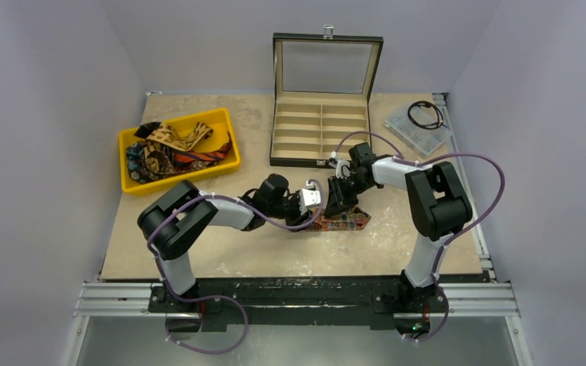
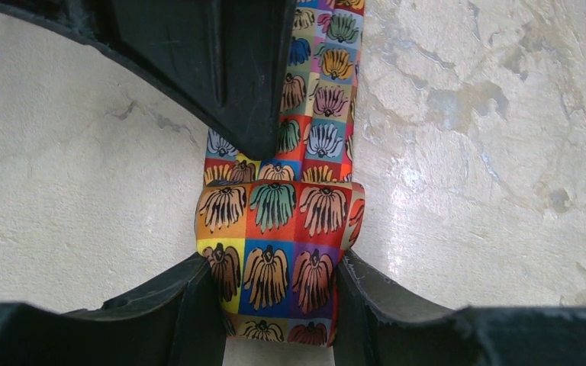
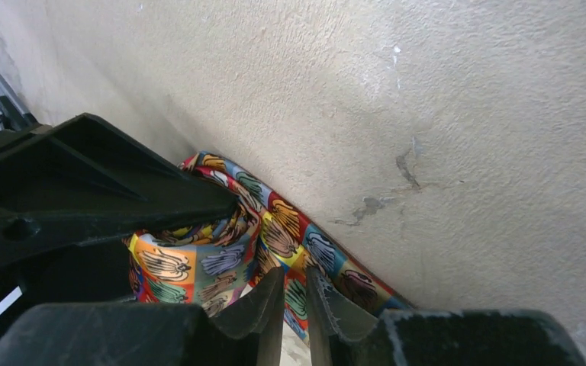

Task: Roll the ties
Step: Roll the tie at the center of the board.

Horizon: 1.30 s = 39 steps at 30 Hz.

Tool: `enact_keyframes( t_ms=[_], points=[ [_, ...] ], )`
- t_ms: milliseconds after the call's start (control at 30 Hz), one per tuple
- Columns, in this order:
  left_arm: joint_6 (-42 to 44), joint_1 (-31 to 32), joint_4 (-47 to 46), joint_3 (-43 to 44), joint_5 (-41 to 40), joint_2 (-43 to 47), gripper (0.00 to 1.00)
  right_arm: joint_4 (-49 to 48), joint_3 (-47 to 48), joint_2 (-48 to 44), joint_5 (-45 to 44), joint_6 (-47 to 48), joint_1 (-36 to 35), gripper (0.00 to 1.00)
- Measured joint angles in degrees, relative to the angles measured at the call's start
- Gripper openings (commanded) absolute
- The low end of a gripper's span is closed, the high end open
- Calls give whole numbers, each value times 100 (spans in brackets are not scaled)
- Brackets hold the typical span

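A long narrow fabric necktie printed with multicoloured flowers in squares, the floral tie [image 1: 349, 222], lies on the pale scuffed table [image 1: 221, 248], in front of the case and between the two arms. Its near end is wound into a short roll, and a flat strip runs away from it across the board. The left gripper [image 2: 275, 263] has that roll between its jaws. Both fingers press into its sides, so the fabric bulges above them. The right gripper [image 3: 294, 278] stands on the strip just beyond the roll, its jaws a narrow slit apart with printed fabric showing through. Whether they pinch the cloth cannot be told. At the far left, a yellow rectangular plastic bin [image 1: 187, 177] holds a loose heap of other ties: a tan-brown patterned tie [image 1: 175, 137] on top, a red-black striped tie [image 1: 210, 156] toward the right, and a dark paisley tie [image 1: 141, 162] at the left end. Behind the grippers stands a black box-shaped case [image 1: 305, 162] with its glass-paned lid [image 1: 326, 67] raised. It is divided into two columns of narrow compartments, with beige lining showing in each. At the far right corner, a black coiled cable [image 1: 426, 114] rests at a clear plastic packet [image 1: 412, 133].
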<state>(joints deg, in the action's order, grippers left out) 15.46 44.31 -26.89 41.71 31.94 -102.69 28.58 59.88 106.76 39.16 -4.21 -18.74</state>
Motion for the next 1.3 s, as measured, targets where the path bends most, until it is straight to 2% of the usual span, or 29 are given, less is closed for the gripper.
enact_keyframes(
  t_ms=[233,500,633,767,833,1067,1300],
  points=[
    [-197,9,396,98,-367,151,0,11,17,26,-111,20,0,15],
    [177,26,986,120,-839,503,1,81,555,439,-48,72,-83,17],
    [326,98,1231,219,-1084,431,3,138,820,597,-35,103,-105,23],
    [356,164,1436,546,-1320,203,4,136,883,525,-2,236,-92,45],
    [356,177,1445,621,-1379,138,4,68,752,328,22,293,-83,52],
    [354,197,1478,647,-1434,125,5,39,219,-525,114,118,-17,52],
    [358,201,1539,678,-1436,120,6,-232,52,-496,579,-407,-46,51]
  ],
)
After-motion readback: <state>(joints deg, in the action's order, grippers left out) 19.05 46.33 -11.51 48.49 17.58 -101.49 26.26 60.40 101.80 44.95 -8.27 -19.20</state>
